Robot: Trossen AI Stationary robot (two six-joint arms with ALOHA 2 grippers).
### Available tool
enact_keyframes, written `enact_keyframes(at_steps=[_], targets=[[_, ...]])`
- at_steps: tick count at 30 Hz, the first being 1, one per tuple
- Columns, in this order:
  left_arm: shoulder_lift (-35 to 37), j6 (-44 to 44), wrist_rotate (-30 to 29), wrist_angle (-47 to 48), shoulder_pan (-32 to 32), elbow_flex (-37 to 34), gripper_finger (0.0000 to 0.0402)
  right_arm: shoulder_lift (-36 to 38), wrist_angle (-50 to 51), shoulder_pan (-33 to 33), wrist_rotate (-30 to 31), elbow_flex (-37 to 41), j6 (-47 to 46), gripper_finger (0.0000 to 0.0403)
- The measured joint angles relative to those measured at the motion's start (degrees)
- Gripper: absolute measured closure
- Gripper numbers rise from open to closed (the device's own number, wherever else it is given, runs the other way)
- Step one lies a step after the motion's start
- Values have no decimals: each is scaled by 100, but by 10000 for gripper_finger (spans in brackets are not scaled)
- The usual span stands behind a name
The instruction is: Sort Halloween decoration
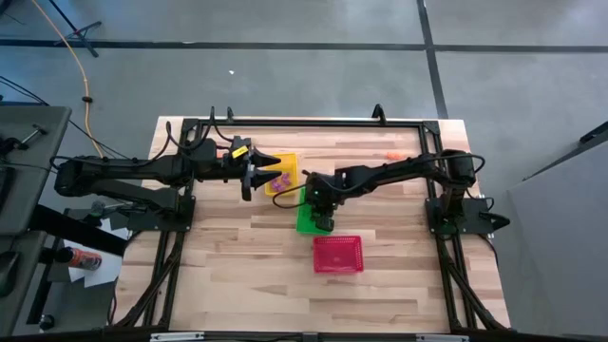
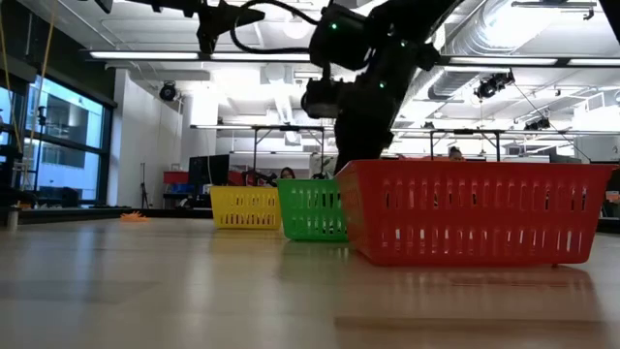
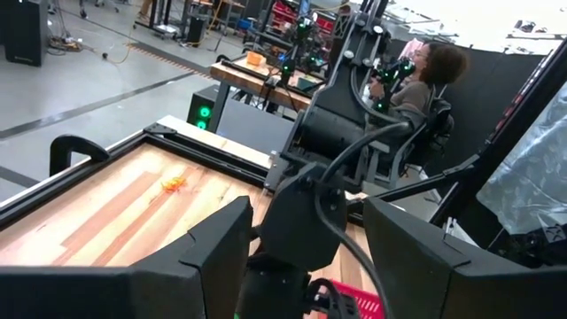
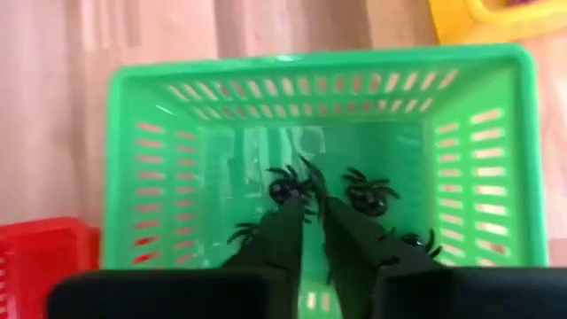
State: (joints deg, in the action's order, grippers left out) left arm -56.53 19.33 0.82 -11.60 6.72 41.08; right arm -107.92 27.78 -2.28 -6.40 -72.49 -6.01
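Pale wood table (image 1: pixel 237 247); slotted green basket (image 4: pixel 177 142) holds spiky black spiders (image 4: pixel 368 193).

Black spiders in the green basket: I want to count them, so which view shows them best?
The right wrist view: it looks straight down into the green basket at the black spiders, past the right end effector. The high view has the arm covering the basket; the low view shows only its wall; the left wrist view misses it.

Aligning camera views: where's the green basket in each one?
High view: green basket at table centre, partly under the right gripper.
Low view: centre, between yellow basket and red basket.
Left wrist view: not visible.
Right wrist view: fills the frame, black spiders inside.
Shared landmark: red basket.
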Motion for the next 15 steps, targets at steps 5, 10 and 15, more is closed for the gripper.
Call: enact_keyframes(at_steps=[5,10,15], targets=[[0,1,-2,9,0,0,193,130,134,7,-98,-48,87,278],[1,-33,-2,14,0,0,193,526,704,-32,-98,-46,350,205],[0,-192,-2,13,0,0,193,1207,1325,-74,33,-46,467,178]])
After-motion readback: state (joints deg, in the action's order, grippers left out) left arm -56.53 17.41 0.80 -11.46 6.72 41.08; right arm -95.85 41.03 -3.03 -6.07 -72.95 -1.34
